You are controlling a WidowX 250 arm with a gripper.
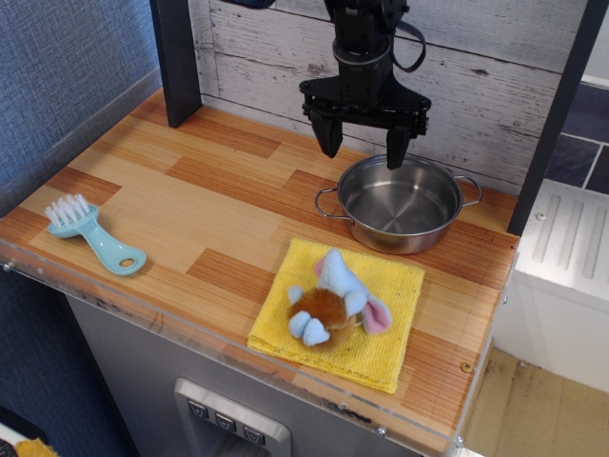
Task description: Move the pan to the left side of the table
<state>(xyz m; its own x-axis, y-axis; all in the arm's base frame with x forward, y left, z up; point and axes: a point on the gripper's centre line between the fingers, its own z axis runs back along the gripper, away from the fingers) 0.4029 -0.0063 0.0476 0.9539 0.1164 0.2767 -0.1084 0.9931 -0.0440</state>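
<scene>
The pan (400,203) is a small shiny steel pot with two wire loop handles. It stands empty at the back right of the wooden table (181,205). My black gripper (363,145) hangs open just above the pan's back left rim. One finger is over the table left of the rim, the other over the rim itself. It holds nothing.
A yellow cloth (338,314) lies in front of the pan with a small blue and brown plush toy (331,301) on it. A light blue brush (93,234) lies near the left front edge. A dark post (176,59) stands at the back left, and a plank wall runs behind.
</scene>
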